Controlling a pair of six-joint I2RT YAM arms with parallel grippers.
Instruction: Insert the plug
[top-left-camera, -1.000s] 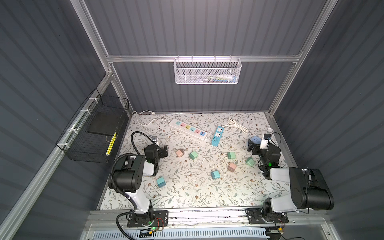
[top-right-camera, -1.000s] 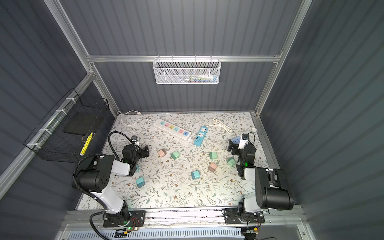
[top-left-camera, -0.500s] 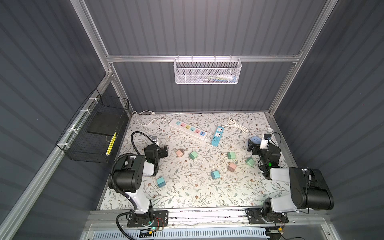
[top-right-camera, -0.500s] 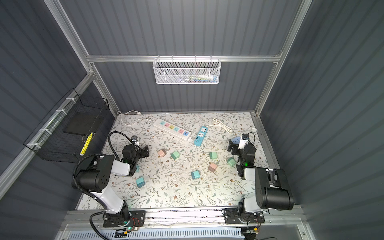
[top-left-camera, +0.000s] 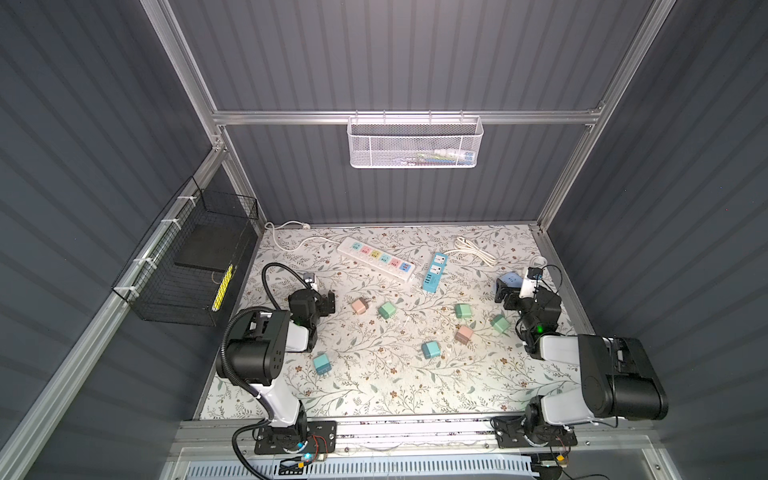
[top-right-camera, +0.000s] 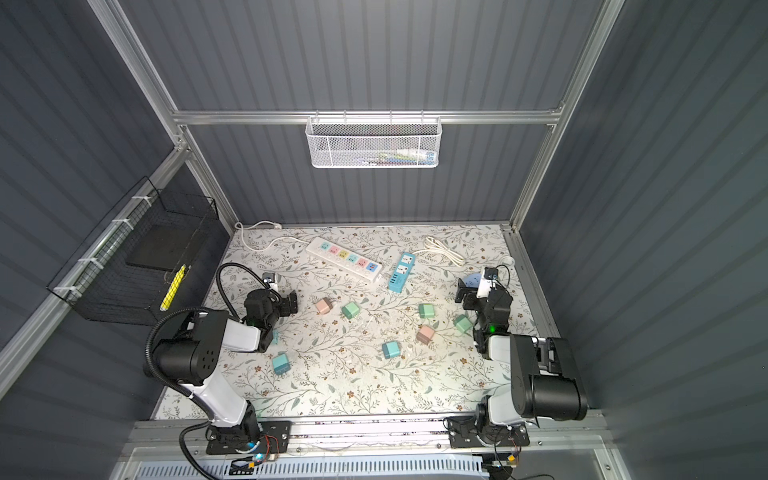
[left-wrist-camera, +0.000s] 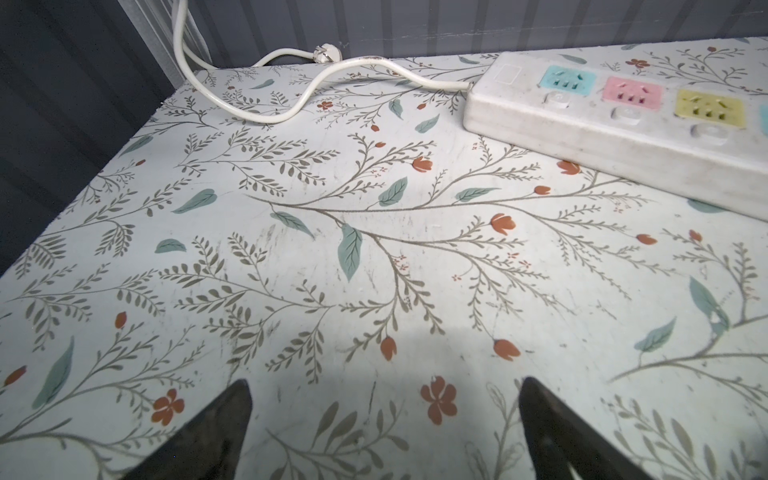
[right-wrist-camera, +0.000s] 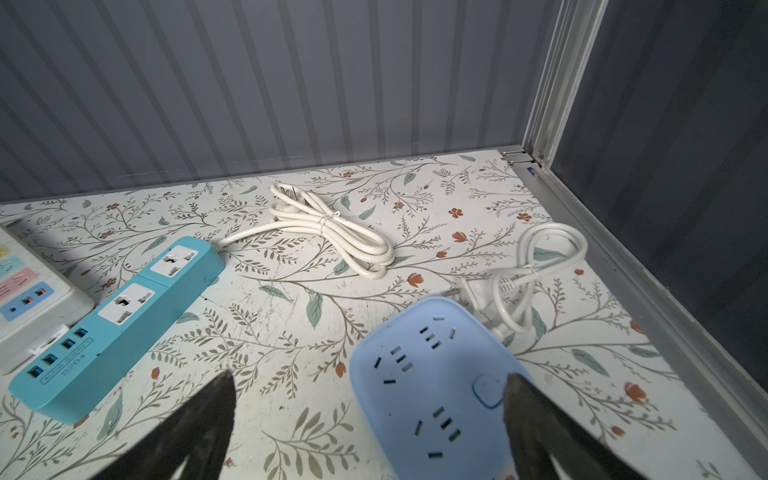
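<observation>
- Pink plug (top-left-camera: 359, 306) and green plug (top-left-camera: 387, 310) lie loose on the tabletop (top-left-camera: 374, 386), just beyond the left jaws. More of the same kind are scattered toward the right. None is held or seated in a socket.
- Left jaws stand wide apart and empty, low over bare tabletop, short of the white power strip (left-wrist-camera: 623, 120).
- Right jaws are also spread wide and empty, at the near edge of the light blue socket block (right-wrist-camera: 436, 386). Whether they touch it I cannot tell.
- Closing there would likely not grab a plug, whether or not it caught the block.
- Both it and the teal power strip (right-wrist-camera: 112, 328) look unfixed, so a one-handed push may slide them instead of seating the prongs.
- A small cube may twist in the grip and miss the slots.
- The coiled white cord (right-wrist-camera: 332, 237) could snag.
</observation>
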